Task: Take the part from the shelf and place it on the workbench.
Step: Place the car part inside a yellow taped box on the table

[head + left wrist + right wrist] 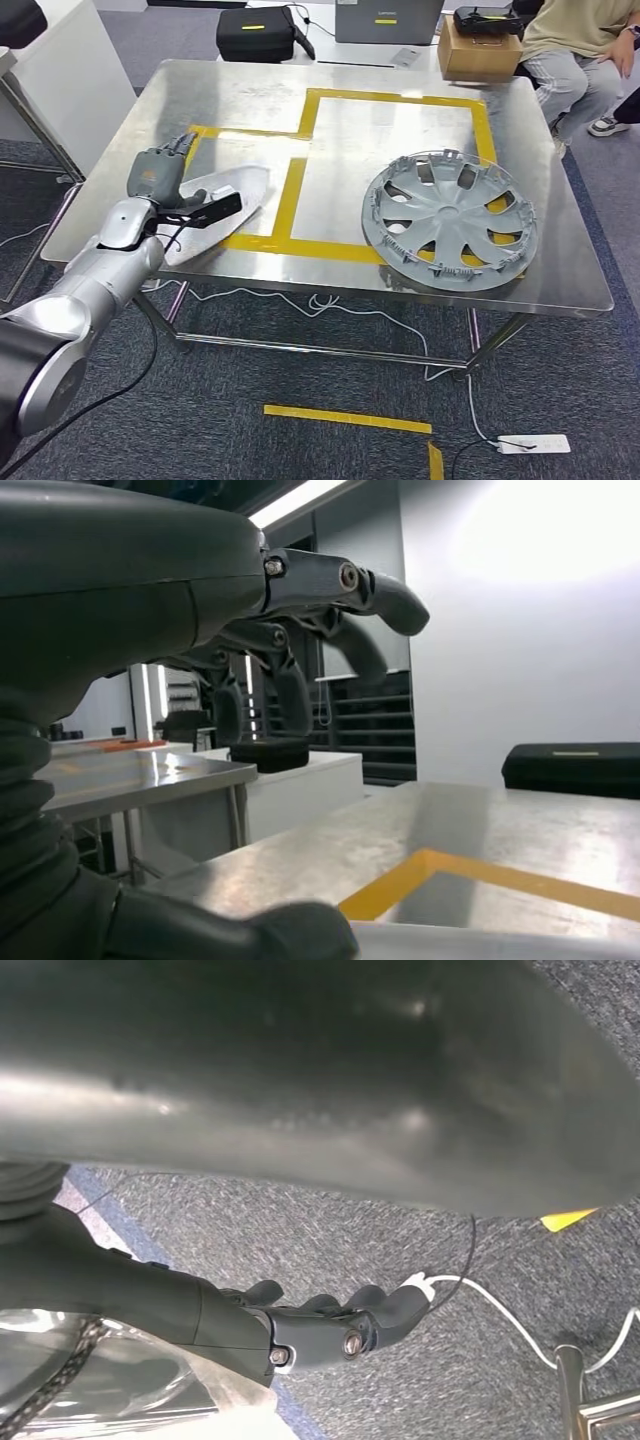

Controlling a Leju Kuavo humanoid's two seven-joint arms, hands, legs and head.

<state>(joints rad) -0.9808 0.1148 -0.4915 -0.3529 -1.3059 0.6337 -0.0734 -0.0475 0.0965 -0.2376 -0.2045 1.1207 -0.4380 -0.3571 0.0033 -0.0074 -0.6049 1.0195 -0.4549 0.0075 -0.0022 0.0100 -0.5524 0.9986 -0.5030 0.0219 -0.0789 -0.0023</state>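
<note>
Head view: left hand (pixel 157 172) sits over the near-left part of the steel tabletop (pixel 355 150), on the left end of a long silver-white part (pixel 226 205). Fingers curled downward and close together, thumb low beside the part; left wrist view shows fingers (pixel 377 595) curled down with air under them and thumb (pixel 226 935) lying along the part's pale edge. Hand is partly curled, not clamped; touching or just above the part, cannot tell which. Part lies flat on the tabletop, long axis running from near-left to far-right, tapered tip pointing right toward the yellow tape lines (pixel 290 195), crossing the near tape strip. Grey wheel cover (pixel 449 220) lies flat well to the right, apart from the part. Right wrist view: right hand (pixel 332 1325) hangs over carpet floor (pixel 483 1360), fingers loosely extended, holding nothing. Person (pixel 573 50) sits at far right.
</note>
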